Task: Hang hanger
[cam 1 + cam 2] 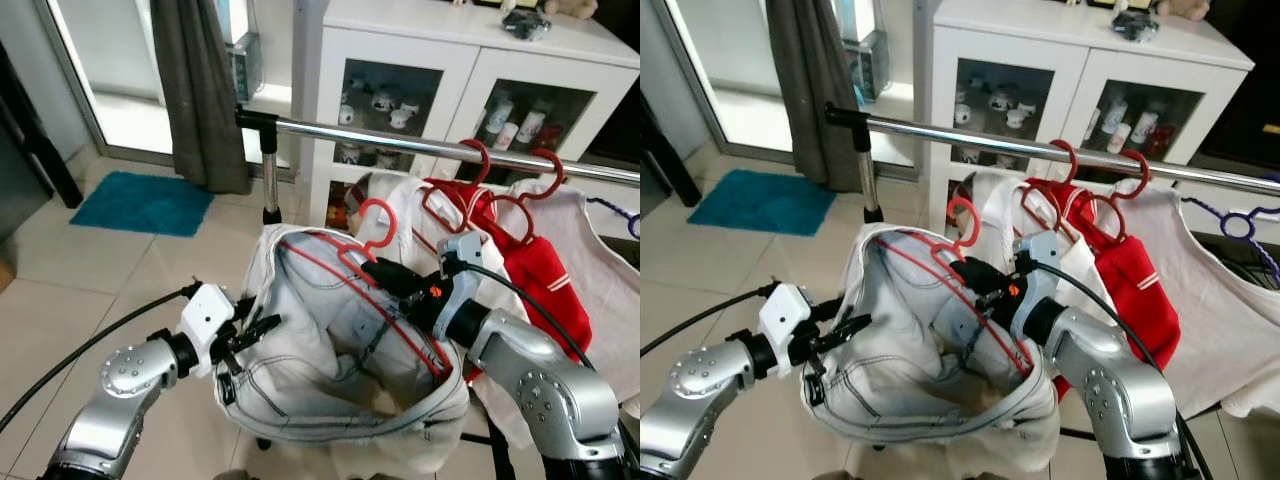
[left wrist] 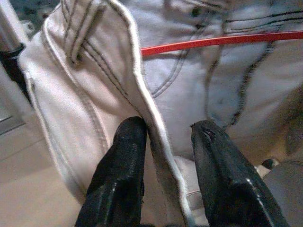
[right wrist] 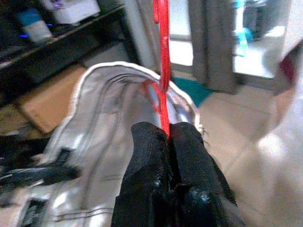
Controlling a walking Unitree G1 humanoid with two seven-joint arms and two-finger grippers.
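The right gripper [image 3: 168,137] has its two black fingers pressed tight together on the red hanger [image 1: 375,262], pinching the thin plastic just below the hook. The hanger is held in the air in front of the metal rail [image 1: 420,143], its hook up and below the rail, not touching it. Its shoulders run down inside the waist of the pale jeans [image 1: 310,380], which hang from it like an open sack.

The left gripper [image 2: 165,156] sits at the robot's left side of the jeans. Its fingers [image 2: 120,165] stand a little apart with the stitched waistband edge running between them, open around the cloth rim, not gripping it; the red bar of the hanger crosses the denim beyond the fingertips.

On the rail, to the robot's right, two more red hangers [image 1: 500,195] carry a red garment [image 1: 535,275] and a white garment [image 1: 600,260], crowded close beside the jeans.

Behind the rail stands a white cabinet [image 1: 400,45] with glass doors; on its shelves are cups and small jars [image 1: 515,125], too small to tell apart. A dark grey curtain [image 1: 200,90] hangs by the bright doorway, and a blue mat [image 1: 140,203] lies on the tiled floor [image 1: 80,290] near it
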